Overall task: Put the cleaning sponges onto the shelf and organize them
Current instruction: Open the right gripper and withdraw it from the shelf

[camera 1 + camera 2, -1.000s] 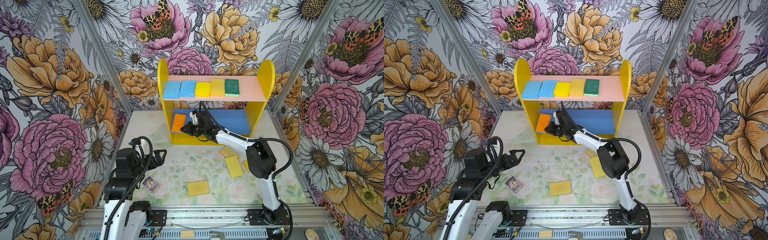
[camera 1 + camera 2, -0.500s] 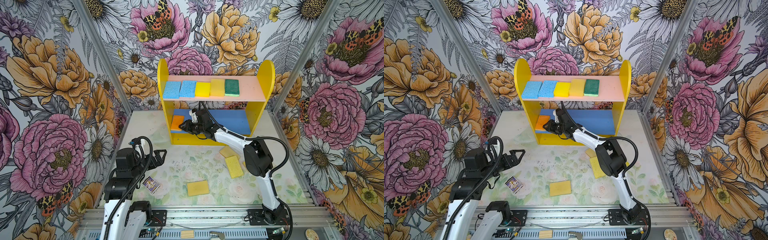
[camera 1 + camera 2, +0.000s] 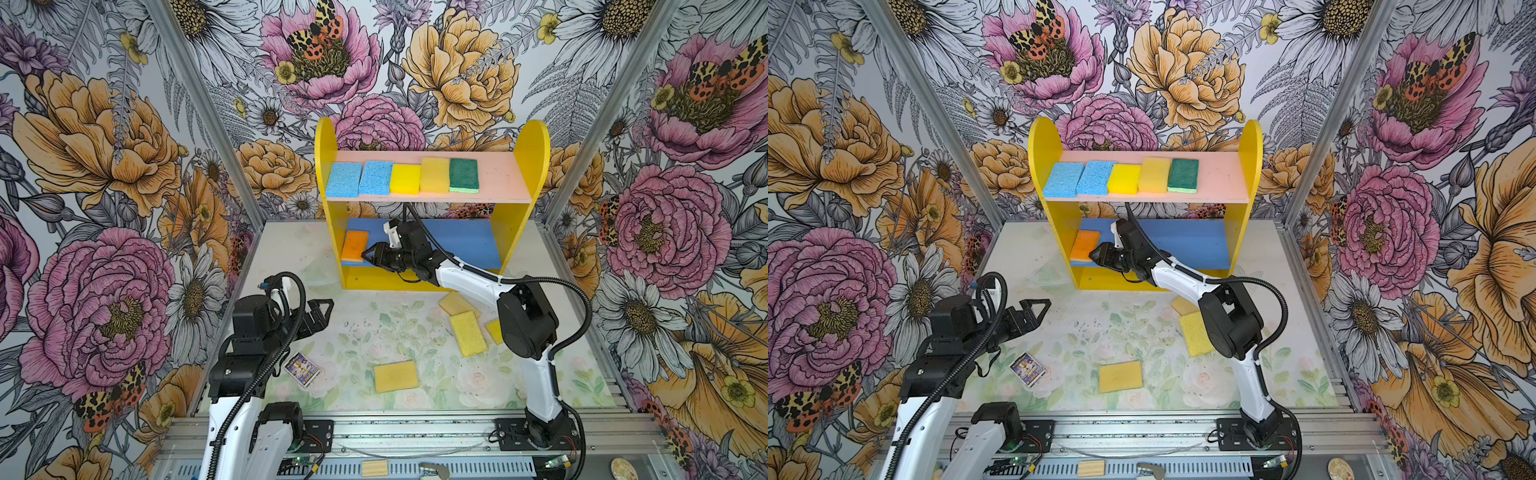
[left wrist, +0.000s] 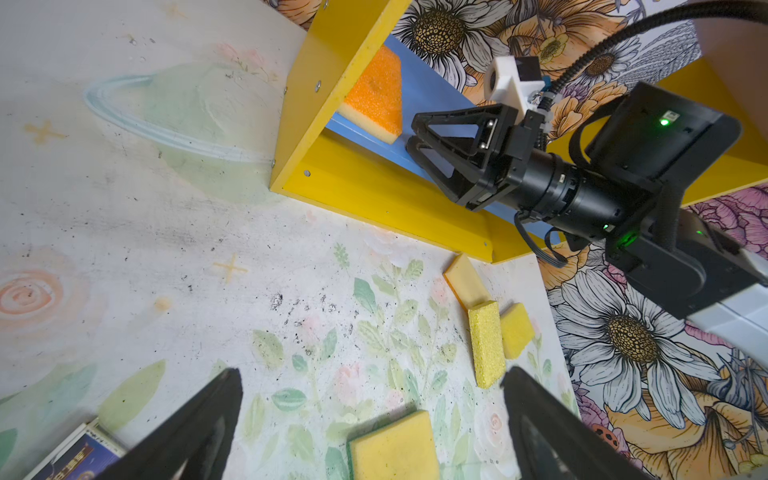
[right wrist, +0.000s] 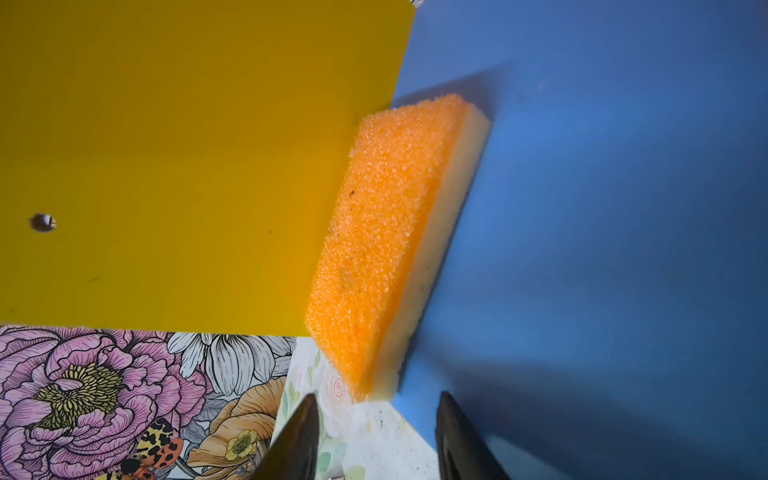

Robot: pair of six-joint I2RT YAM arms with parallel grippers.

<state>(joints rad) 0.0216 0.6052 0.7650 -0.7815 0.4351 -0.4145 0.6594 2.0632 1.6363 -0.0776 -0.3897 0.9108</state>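
Sponges [image 3: 406, 178] lie five in a row on the pink board [image 3: 498, 180] of the shelf [image 3: 532, 166] in both top views: two blue, two yellow, one green. An orange sponge [image 3: 355, 246] lies at the left end of the blue board [image 3: 465, 241], and four yellow sponges [image 3: 395, 376] lie on the table [image 3: 374, 328]. The right arm stretches forward and leftward into the lower tier, right gripper [image 3: 369, 259] just beside the orange sponge's near end. The left arm is folded back at the table's left, left gripper [image 3: 323, 317] spread and empty, near a card packet [image 3: 302, 369] whose print is too blurred to read. From the left wrist, the right jaws show parted, tips just short of the orange sponge's corner. From the right wrist, that sponge shows a pale underlayer, lying just beside the yellow side panel [image 5: 187, 166], with nothing between the parted tips.
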